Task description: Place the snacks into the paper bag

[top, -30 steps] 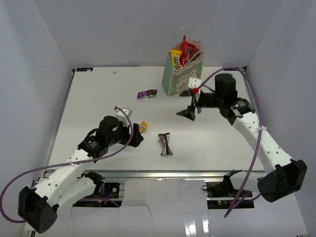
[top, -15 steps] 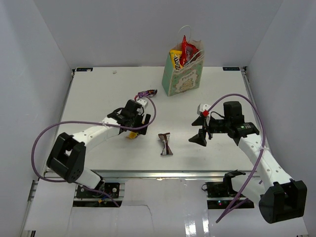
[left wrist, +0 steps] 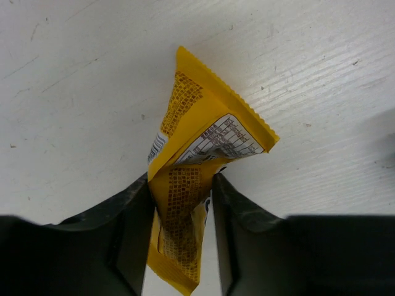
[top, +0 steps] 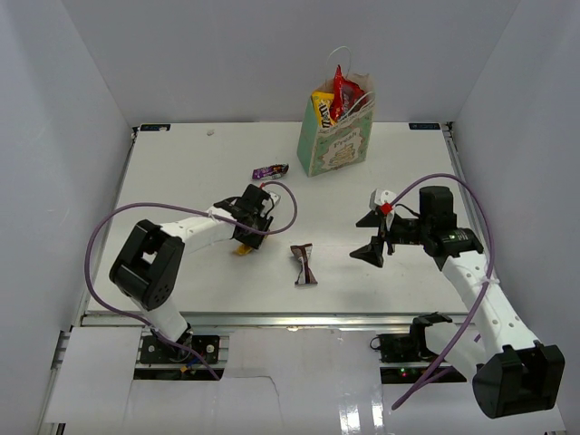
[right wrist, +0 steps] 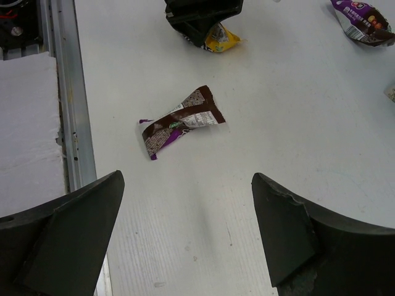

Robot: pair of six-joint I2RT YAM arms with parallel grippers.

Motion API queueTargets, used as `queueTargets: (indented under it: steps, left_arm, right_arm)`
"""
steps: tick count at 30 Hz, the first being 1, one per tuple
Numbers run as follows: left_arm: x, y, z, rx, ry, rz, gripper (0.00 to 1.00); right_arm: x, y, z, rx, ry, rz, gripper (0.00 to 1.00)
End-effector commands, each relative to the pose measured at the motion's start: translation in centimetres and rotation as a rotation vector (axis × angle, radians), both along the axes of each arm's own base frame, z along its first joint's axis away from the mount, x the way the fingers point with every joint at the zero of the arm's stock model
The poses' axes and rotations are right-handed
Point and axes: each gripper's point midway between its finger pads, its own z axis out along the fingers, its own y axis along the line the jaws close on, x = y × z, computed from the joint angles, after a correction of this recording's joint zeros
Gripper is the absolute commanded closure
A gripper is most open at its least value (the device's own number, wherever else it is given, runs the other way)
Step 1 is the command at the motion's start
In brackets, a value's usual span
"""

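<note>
Left gripper [left wrist: 181, 182] now clamped on the yellow candy packet [left wrist: 207, 126]; a second ago my fingers stood wide beside it.
I pinch the packet where it lies on the table [top: 181, 172], left of the brown-white bar wrapper [top: 304, 265]. My right gripper [top: 370, 236], spread and empty, has pulled back from the paper bag [top: 333, 149] at the far edge. The purple wrapper [top: 270, 170] lies between my packet and the bag.

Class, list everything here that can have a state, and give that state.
Mint-green upright paper bag: standing, open, snacks poking out.
Crumpled yellow candy packet: pinched by left claw.
Left claw: shut on that packet.
Right claw: open, empty.
Brown-white bar wrapper: lying loose, twisted.
Small purple wrapper: lying loose.
</note>
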Motion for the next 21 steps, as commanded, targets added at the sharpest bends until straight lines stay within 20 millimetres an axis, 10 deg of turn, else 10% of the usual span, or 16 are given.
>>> queueTargets:
  steps: [1, 6, 18, 21]
  left_arm:
    - [0.9, -0.9, 1.8, -0.029, -0.040, -0.008, 0.54]
    - [2.3, -2.8, 7.0, -0.168, -0.147, 0.010, 0.64]
    - [6.8, -12.6, 35.9, -0.933, -0.783, -0.215, 0.72]
    - [9.9, -15.1, 39.5, -1.037, -0.836, -0.206, 0.72]
  right_arm:
    - [-0.2, 0.1, 1.1, 0.031, -0.043, 0.020, 0.10]
    - [-0.3, -0.1, 1.6, 0.040, -0.059, 0.016, 0.10]
    - [-0.1, -0.5, 1.9, 0.038, -0.077, -0.009, 0.11]
    - [-0.1, -0.4, 1.9, 0.044, -0.068, -0.003, 0.11]
